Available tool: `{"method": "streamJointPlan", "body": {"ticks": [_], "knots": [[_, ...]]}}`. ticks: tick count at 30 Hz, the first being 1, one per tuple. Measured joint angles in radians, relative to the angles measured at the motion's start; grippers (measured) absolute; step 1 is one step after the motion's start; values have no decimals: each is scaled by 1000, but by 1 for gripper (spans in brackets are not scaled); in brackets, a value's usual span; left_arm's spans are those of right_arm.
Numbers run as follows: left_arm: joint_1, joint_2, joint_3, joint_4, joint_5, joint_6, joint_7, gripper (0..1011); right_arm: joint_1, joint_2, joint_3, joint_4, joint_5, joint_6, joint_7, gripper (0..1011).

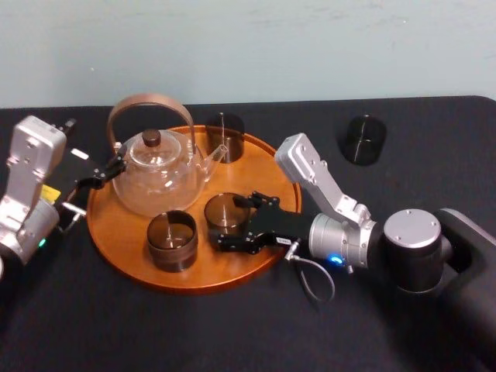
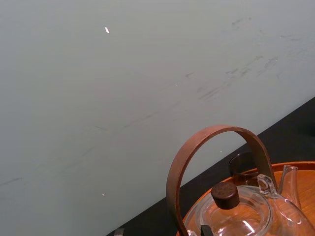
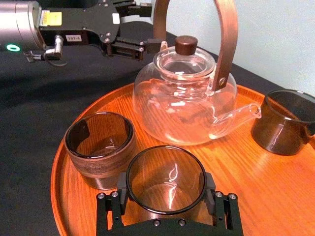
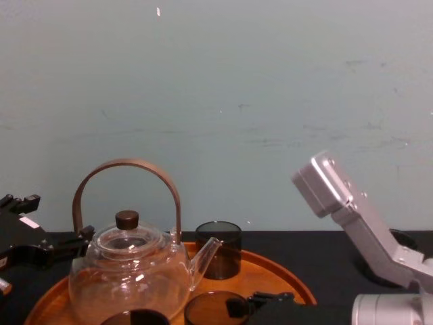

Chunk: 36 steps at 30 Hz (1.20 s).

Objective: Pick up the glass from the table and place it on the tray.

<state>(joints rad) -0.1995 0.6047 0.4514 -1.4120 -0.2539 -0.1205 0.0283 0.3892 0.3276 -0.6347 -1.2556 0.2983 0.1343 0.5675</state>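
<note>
Glass (image 1: 225, 211) on tray (image 1: 198, 280), before teapot (image 1: 155, 178), tray on table (image 1: 232, 333)

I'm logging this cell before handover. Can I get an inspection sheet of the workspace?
Surface: black table with the round wooden tray on it.
Job's things: glass upright on the tray.
Clutter: teapot, banded glass and smoky glass on the tray; dark cylinder on the table, far right.
Hands: right hand shut on the glass; left hand beside the teapot at the tray's left edge.
Cables: grey loop at the right wrist.
Surroundings: pale wall.
</note>
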Motion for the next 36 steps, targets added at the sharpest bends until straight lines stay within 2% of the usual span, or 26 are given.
{"method": "streamJointPlan", "body": {"ticks": [19, 36], "knots": [[0, 0, 0, 0, 0, 0, 0, 1010, 1, -18, -11, 20, -30, -7, 0, 904], [0, 0, 0, 0, 0, 0, 0, 1010, -13, -12, -4, 3, -32, 1, -1, 913]]}}
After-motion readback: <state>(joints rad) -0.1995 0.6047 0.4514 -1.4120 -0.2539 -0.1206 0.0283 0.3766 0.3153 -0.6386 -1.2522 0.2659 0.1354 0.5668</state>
